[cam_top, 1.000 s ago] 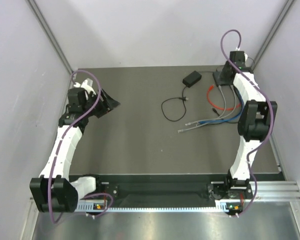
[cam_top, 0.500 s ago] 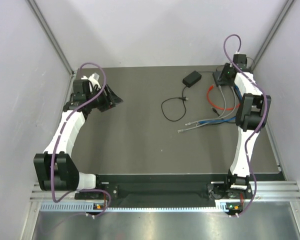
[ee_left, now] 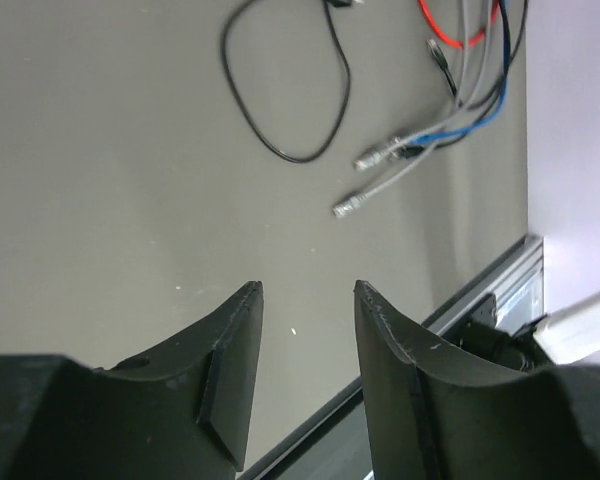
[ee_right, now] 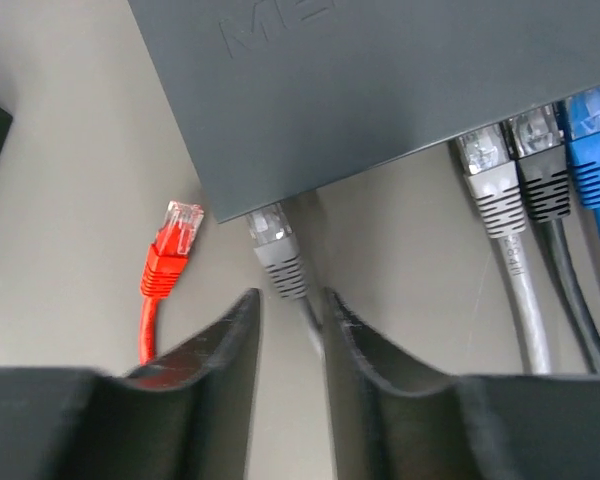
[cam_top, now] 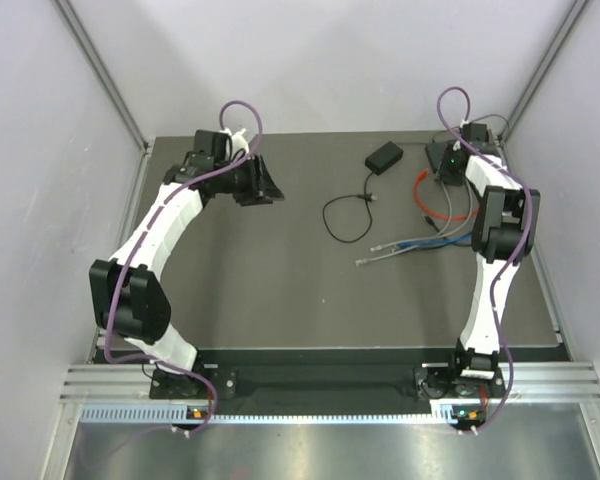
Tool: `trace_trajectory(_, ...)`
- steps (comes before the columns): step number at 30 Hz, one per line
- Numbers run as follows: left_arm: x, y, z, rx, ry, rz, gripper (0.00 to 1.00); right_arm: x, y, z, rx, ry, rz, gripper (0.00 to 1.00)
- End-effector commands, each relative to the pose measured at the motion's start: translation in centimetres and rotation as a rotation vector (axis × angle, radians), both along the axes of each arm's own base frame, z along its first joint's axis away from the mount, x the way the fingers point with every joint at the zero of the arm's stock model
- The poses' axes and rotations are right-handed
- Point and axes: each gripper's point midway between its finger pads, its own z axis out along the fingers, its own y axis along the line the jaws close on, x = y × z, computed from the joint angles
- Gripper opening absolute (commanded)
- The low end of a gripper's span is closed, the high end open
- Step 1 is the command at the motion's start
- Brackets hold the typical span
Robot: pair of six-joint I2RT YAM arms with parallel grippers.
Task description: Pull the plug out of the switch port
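The switch [ee_right: 380,80] is a flat dark grey box filling the top of the right wrist view. A grey plug [ee_right: 275,243] sits in its leftmost port. My right gripper [ee_right: 290,298] is just below that plug, open, with the plug's thin grey cable [ee_right: 310,318] running between the fingers, close to the right one. A loose red plug [ee_right: 172,250] lies left of it on the mat. Three more plugs, grey [ee_right: 488,170], black [ee_right: 540,165] and blue [ee_right: 592,140], sit in ports to the right. My left gripper [ee_left: 308,288] hangs open and empty over bare mat at the back left [cam_top: 268,185].
A black adapter block [cam_top: 385,156] with a looped thin cord [cam_top: 345,215] lies at the back centre. Loose grey and blue cable ends [cam_top: 395,250] and a red cable [cam_top: 430,197] trail on the mat near the right arm. Walls close in the back and sides.
The left arm has swung right along the back of the table and its jaws have narrowed. The right gripper has come down to just above the mat at the switch's front edge.
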Motion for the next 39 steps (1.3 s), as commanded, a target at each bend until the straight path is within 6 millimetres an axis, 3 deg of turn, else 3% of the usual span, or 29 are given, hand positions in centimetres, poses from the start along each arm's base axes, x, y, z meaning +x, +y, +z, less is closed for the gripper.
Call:
trace_trajectory(1,-0.1,-0.2,1.4,0.045,-0.052,-0.023,0.46,0.6,0.3,3.3,-0.02,-0.073,0.036,0.28)
trace_trajectory(5,1.0,-0.6,1.9,0.066,-0.095,0.002,0.45,-0.4,-0.2,3.6,-0.076,-0.05,0.001,0.1)
trace_trajectory(6,1.9,-0.9,2.5,0.054,-0.131,0.009,0.45,-0.6,-0.2,3.6,-0.079,-0.048,-0.002,0.01)
trace_trajectory(10,4.3,-3.4,2.6,0.057,-0.191,0.015,0.47,-2.6,0.5,3.6,-0.076,-0.02,-0.031,0.0)
trace_trajectory(11,4.8,-4.7,1.2,0.079,-0.182,-0.01,0.48,-2.9,1.3,4.7,-0.075,-0.036,-0.023,0.0)
trace_trajectory(12,5.4,-5.4,1.6,0.084,-0.2,-0.015,0.48,-3.4,1.8,5.0,-0.068,-0.038,-0.021,0.0)
trace_trajectory(13,5.8,-6.0,1.4,0.083,-0.206,-0.025,0.49,-4.9,2.5,3.7,-0.047,-0.004,-0.025,0.0)
trace_trajectory(14,6.1,-7.1,0.2,0.072,-0.18,-0.045,0.49,-5.4,3.2,5.6,-0.04,-0.046,-0.026,0.0)
trace_trajectory(15,6.6,-7.8,0.5,0.047,-0.185,-0.048,0.49,-6.3,3.5,5.8,-0.028,-0.043,-0.039,0.0)
trace_trajectory(16,7.5,-8.5,0.8,0.016,-0.205,-0.049,0.49,-8.4,4.0,4.2,-0.002,0.006,-0.053,0.0)
trace_trajectory(17,8.3,-9.1,-0.4,-0.004,-0.164,-0.032,0.49,-9.1,4.4,5.5,0.021,-0.017,-0.042,0.0)
trace_trajectory(19,9.3,-10.5,0.1,-0.074,-0.166,-0.039,0.49,-12.2,4.9,3.9,0.044,0.047,-0.036,0.0)
trace_trajectory(20,10.2,-11.6,-0.3,-0.125,-0.163,-0.038,0.49,-13.1,4.9,5.0,0.04,0.035,-0.033,0.0)
trace_trajectory(22,10.8,-12.8,-0.4,-0.157,-0.166,-0.042,0.49,-16.2,5.1,3.6,0.041,0.104,-0.02,0.0)
trace_trajectory(23,10.7,-14.0,-1.2,-0.158,-0.158,-0.058,0.49,-17.1,5.2,4.5,0.039,0.092,-0.017,0.0)
trace_trajectory(25,10.3,-15.4,-1.1,-0.151,-0.18,-0.093,0.49,-20.0,5.5,3.6,0.056,0.157,-0.014,0.0)
trace_trajectory(26,9.5,-16.6,-1.5,-0.145,-0.175,-0.117,0.49,-20.7,5.7,4.4,0.064,0.148,-0.006,0.04)
trace_trajectory(28,8.6,-17.4,-1.9,-0.133,-0.172,-0.143,0.49,-21.8,5.5,4.8,0.064,0.152,-0.028,0.25)
trace_trajectory(29,8.0,-18.1,-2.1,-0.116,-0.18,-0.158,0.49,-21.9,5.2,6.0,0.066,0.117,-0.052,0.34)
trace_trajectory(30,7.5,-18.2,-2.8,-0.102,-0.167,-0.166,0.49,-21.8,5.1,6.6,0.085,0.1,-0.094,0.51)
trace_trajectory(31,7.1,-18.3,-3.0,-0.095,-0.164,-0.173,0.49,-21.3,4.7,7.4,0.086,0.078,-0.127,0.56)
trace_trajectory(34,5.8,-18.4,-3.6,-0.068,-0.16,-0.198,0.49,-20.2,2.8,8.2,0.077,0.085,-0.27,0.58)
trace_trajectory(39,4.5,-17.6,-3.7,-0.029,-0.172,-0.217,0.49,-18.7,0.8,6.9,0.134,0.142,-0.563,0.58)
